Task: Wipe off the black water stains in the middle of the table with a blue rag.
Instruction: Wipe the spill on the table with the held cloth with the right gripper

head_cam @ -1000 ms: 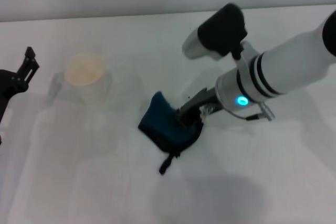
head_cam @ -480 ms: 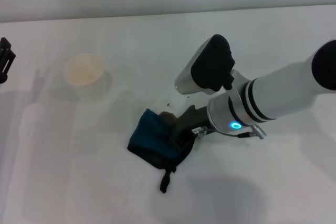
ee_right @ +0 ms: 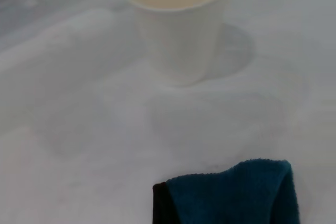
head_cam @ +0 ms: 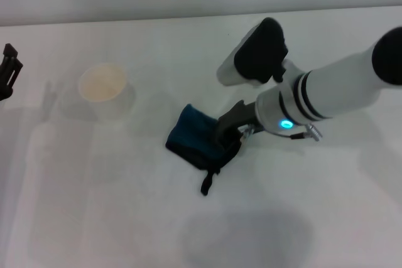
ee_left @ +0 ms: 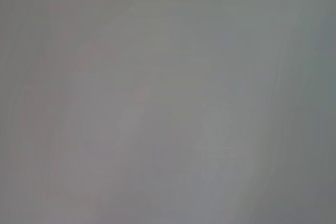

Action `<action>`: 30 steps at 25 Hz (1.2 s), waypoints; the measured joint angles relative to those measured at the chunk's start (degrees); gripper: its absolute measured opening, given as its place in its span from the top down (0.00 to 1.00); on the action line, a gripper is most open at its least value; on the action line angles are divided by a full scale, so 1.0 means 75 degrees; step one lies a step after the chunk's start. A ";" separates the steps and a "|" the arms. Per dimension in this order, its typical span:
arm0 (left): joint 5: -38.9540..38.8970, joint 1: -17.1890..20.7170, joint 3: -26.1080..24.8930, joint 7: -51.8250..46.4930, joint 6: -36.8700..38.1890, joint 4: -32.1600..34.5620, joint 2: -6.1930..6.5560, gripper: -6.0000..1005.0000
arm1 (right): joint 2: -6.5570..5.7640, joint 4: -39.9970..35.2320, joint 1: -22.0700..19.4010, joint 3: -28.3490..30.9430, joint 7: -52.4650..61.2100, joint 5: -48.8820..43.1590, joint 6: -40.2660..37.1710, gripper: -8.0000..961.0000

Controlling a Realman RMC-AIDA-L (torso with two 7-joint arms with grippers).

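The blue rag (head_cam: 196,138) lies bunched on the white table (head_cam: 113,218) near its middle, with its black loop tag (head_cam: 206,184) trailing toward me. My right gripper (head_cam: 227,134) is shut on the rag's right side and presses it down on the table. The right wrist view shows the rag's teal edge (ee_right: 236,192) at the bottom. The black water stains do not show in any view; the rag covers that spot. My left gripper (head_cam: 9,70) sits at the far left edge, away from the rag. The left wrist view is plain grey.
A white paper cup (head_cam: 103,91) stands upright left of the rag, about a rag's width away; it also shows in the right wrist view (ee_right: 178,24). The table's back edge runs along the top of the head view.
The right gripper dragged the rag toward me and to the left, then back away and to the right. Dark specks seen beside the rag half a second ago no longer show.
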 joint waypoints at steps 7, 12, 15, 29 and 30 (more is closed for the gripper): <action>0.0000 -0.0003 -0.0017 -0.0003 0.0039 -0.0001 -0.0014 0.11 | -0.0016 0.0348 0.0006 0.1083 -0.0535 -0.0183 0.0061 0.93; -0.0028 -0.0029 -0.0023 -0.0079 0.0050 0.0006 -0.0015 0.11 | -0.0019 0.0522 0.0008 0.1976 -0.0584 -0.0654 0.0113 0.93; -0.0036 -0.0039 -0.0028 -0.0324 0.0053 0.0001 -0.0009 0.11 | -0.0035 0.0549 -0.0017 0.2262 -0.0587 -0.0667 0.0170 0.92; -0.0042 -0.0279 -0.0886 -0.0518 0.0189 -0.0059 0.0019 0.11 | 0.0053 0.0545 -0.0138 0.2383 -0.0837 -0.0052 0.0214 0.91; -0.0042 -0.0287 -0.0887 -0.0518 0.0189 -0.0067 0.0020 0.11 | 0.0053 0.0545 -0.0126 0.2306 -0.0882 0.0047 0.0218 0.91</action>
